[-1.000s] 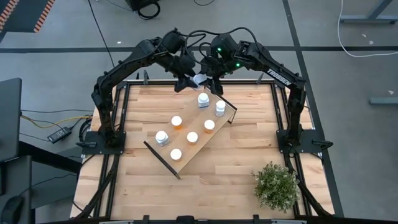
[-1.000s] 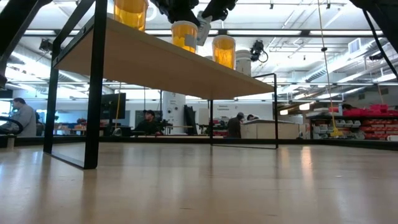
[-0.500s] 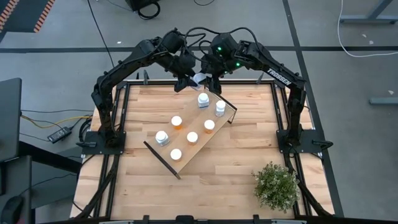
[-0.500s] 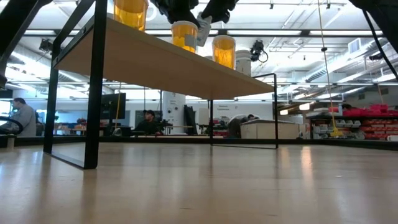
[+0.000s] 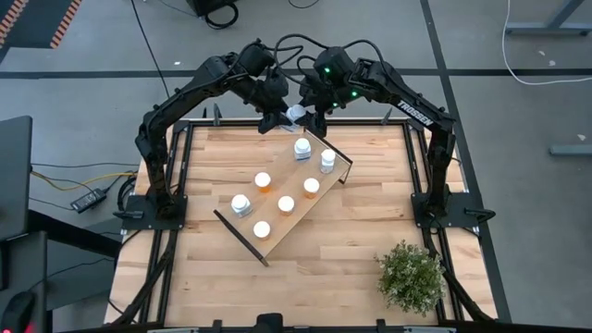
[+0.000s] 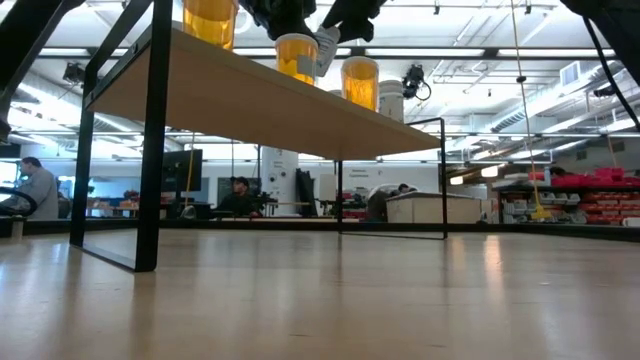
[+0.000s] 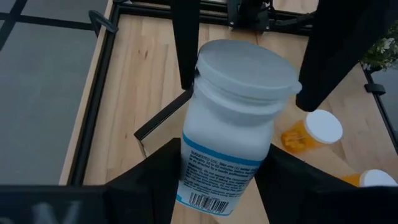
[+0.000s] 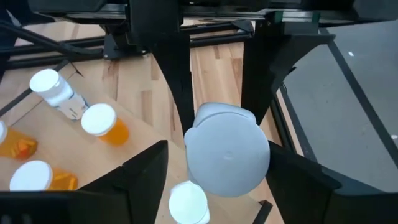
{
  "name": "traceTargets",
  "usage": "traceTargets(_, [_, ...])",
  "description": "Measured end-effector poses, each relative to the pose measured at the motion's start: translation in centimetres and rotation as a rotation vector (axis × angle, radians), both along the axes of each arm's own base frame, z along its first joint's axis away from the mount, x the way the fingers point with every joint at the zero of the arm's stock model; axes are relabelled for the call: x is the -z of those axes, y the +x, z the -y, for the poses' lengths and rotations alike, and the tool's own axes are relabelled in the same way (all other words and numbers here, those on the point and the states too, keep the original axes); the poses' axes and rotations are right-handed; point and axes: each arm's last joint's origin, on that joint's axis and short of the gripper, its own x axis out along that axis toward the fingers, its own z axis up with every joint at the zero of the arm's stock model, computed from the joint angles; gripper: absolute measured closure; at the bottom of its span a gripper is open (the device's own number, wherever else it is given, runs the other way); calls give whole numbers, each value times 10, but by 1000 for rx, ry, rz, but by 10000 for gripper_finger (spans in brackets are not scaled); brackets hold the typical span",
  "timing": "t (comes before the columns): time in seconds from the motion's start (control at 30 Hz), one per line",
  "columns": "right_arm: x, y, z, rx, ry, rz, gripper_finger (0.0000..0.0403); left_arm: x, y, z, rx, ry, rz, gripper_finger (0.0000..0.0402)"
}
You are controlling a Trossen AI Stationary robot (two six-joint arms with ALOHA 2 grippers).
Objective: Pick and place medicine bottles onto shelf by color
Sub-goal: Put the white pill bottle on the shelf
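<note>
Both end effectors, left (image 5: 275, 117) and right (image 5: 313, 116), have stayed level, jointly clamping the white bottle (image 5: 294, 114) above the bench's far edge: handover underway.

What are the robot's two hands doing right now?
Left end effector: shut on the white medicine bottle.
Right end effector: around the same bottle's cap, at the shelf's far end; grip cannot be told.

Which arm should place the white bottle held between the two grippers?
Left, probably. The left gripper clamps the bottle by its body, right above the shelf end. The right gripper only flanks the cap, and its grip is unclear.
</note>
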Motion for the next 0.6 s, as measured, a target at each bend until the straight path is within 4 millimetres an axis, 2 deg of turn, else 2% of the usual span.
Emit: traceTargets(0.6, [1, -6, 12, 106, 121, 4, 109, 0, -2, -4, -24, 1, -2, 224])
